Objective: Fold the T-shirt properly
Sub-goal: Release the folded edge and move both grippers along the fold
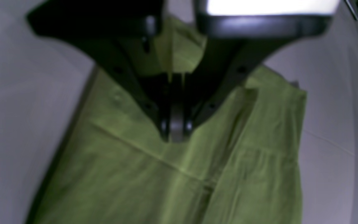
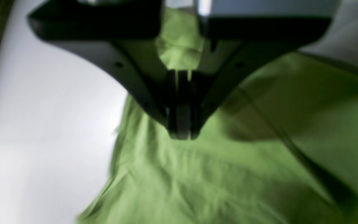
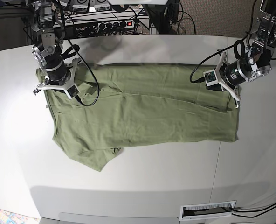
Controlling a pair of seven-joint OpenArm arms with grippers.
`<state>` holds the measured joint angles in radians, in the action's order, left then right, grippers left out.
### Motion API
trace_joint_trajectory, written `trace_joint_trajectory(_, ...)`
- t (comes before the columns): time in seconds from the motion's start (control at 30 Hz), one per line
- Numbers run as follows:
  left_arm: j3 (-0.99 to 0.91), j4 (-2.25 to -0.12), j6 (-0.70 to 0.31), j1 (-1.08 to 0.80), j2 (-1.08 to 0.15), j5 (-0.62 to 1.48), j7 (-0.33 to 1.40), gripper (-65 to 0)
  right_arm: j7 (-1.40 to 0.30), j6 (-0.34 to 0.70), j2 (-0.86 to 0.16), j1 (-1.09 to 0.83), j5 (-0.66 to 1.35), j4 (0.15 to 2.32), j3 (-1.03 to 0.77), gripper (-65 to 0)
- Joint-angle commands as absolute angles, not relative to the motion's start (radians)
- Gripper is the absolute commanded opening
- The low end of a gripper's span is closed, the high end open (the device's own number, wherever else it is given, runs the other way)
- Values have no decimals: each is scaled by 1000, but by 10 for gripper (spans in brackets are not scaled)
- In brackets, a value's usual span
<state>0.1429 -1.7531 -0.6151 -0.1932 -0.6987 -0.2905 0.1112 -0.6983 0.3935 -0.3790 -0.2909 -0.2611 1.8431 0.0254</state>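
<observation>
- Base view: the T-shirt [image 3: 142, 109] is lying spread across the white surface [image 3: 142, 172].
- Wrist views: the left hand [image 1: 176, 132] and right hand [image 2: 181, 130] are each pinching green fabric tightly.

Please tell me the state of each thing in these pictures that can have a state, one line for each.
T-shirt: lying flat on the table, partly folded lengthwise, one sleeve sticking out at the near side.
Left gripper: shut on the T-shirt's edge.
Right gripper: shut on the T-shirt's edge.
Table: white, carrying the shirt.
</observation>
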Motion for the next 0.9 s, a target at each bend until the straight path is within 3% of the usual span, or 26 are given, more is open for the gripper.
trace_joint_trajectory(0.0,135,-1765,-604,-183,-717,-283,95,-650,-679,382,-391,-268,-259,1846,19,-650)
trace_joint_trajectory(0.43,136,-1733,-698,-204,-690,-199,168,-650,-785,386,-391,-281,-138,1817,19,-650)
trace_joint_trajectory(0.87,135,-1734,-698,-371,-694,-149,192,-650,-968,386,-394,-338,-123,1818,19,-650)
